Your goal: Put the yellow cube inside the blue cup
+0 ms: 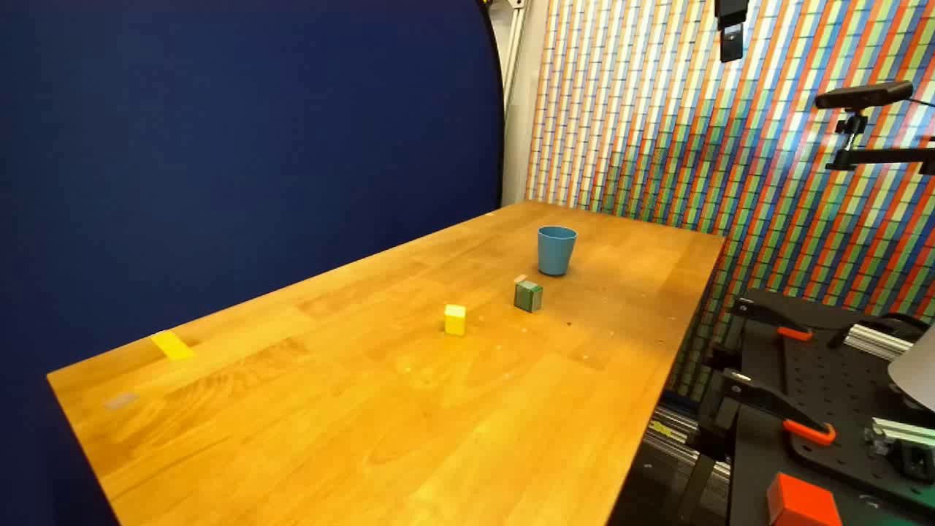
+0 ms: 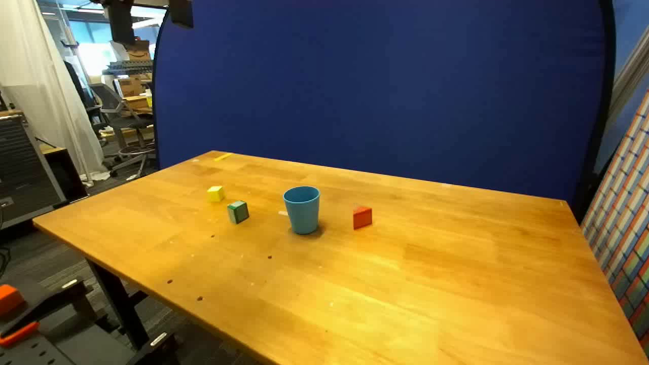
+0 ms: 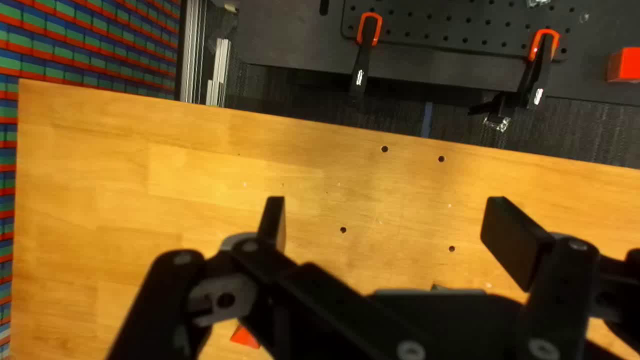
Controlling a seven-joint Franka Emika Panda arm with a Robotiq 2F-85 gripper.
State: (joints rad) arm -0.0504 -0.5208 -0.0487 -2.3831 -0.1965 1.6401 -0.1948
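The small bright yellow cube [image 1: 454, 320] sits on the wooden table in both exterior views [image 2: 215, 193]. The plain blue cup [image 1: 555, 253] stands upright on the same table, also in both exterior views [image 2: 303, 212], with its opening upward. The cube and cup are apart, with a greenish-grey cube between them. My gripper [image 3: 387, 220] is open and empty in the wrist view, its two black fingers wide apart above the table. In an exterior view its black fingers [image 2: 152, 23] hang high at the top left, far above the objects. The wrist view shows neither yellow cube nor cup.
The greenish-grey cube [image 1: 528, 296] [image 2: 238, 212] stands near the cup. A red block [image 2: 362, 217] lies on the cup's far side from the cubes. Yellow tape [image 1: 173, 345] marks the table edge. A black side table with orange-tipped clamps [image 3: 370, 30] adjoins the wooden table [image 3: 100, 200].
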